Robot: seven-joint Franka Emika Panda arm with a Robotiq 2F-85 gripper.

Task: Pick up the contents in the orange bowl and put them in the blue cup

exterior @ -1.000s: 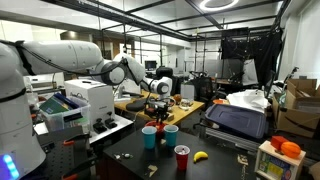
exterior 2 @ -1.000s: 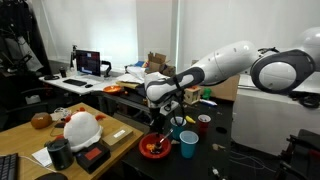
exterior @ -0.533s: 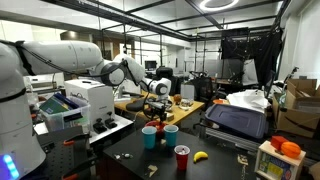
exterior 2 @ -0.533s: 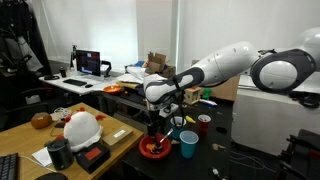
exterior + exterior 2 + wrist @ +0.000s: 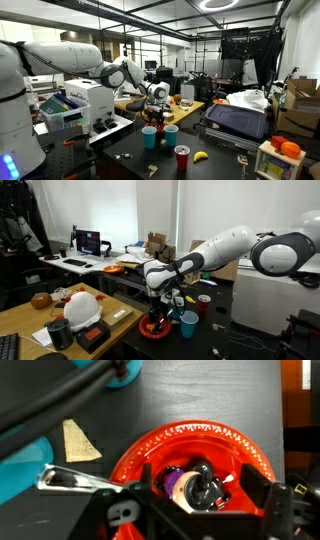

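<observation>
The orange bowl [image 5: 200, 450] fills the middle of the wrist view on a black table top. In it lies a small purple, cream and black object [image 5: 195, 485]. My gripper [image 5: 200, 488] is open just above the bowl, and one finger stands on each side of the object without touching it. In an exterior view the gripper [image 5: 160, 313] hangs low over the bowl [image 5: 153, 329], and the blue cup [image 5: 188, 324] stands upright right beside the bowl. Seen from the opposite side, the gripper [image 5: 156, 103] is above a group of cups, and the bowl is hard to make out.
A red cup [image 5: 203, 304] stands behind the blue cup. A white-and-orange domed object [image 5: 82, 307] lies on the wooden desk. A yellow wedge [image 5: 80, 442] lies beside the bowl. A banana [image 5: 200, 156] and a red cup [image 5: 181, 157] sit near the table front.
The gripper has moved only slightly and is still just over the orange bowl. The cups and the bowl have stayed in place.
</observation>
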